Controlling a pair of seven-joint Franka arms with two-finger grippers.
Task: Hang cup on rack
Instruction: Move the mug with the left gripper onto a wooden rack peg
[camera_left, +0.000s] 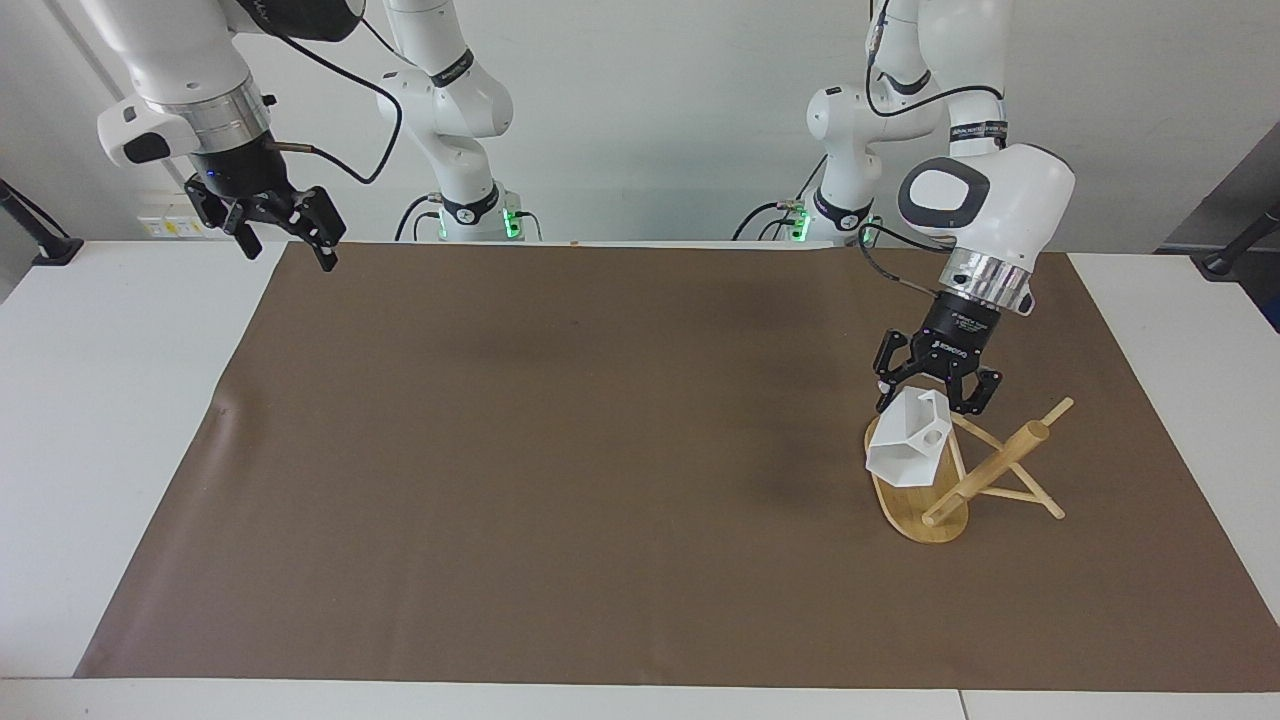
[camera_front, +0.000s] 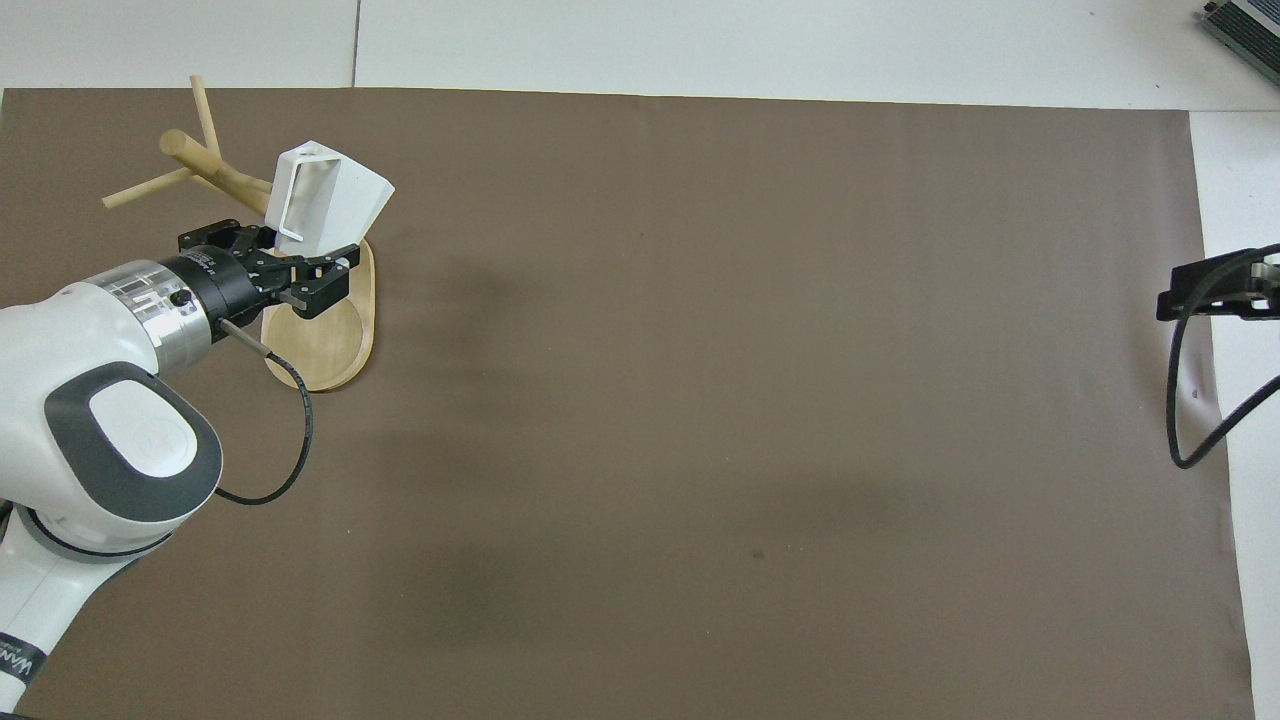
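Left gripper (camera_left: 936, 390): fingers gripping the cup, lower right of facing view.
Cup (camera_left: 908, 447): tilted over the rack's base, against a peg.
Rack (camera_left: 985, 475): on brown mat (camera_left: 560, 450), right of frame.
Right gripper (camera_left: 278, 228): fingers apart, upper left, waiting.

I see two white, glossy, rounded arms with dark grey or black bands at the joints. The left arm (camera_left: 985, 200) has an oval white cap ringed in dark grey, then a ribbed silver wrist ring. Both end in black skeletal two-finger grippers: left gripper (camera_left: 937, 388), right gripper (camera_left: 283, 228). Thin black cables loop along each arm. Green lights glow at both bases.
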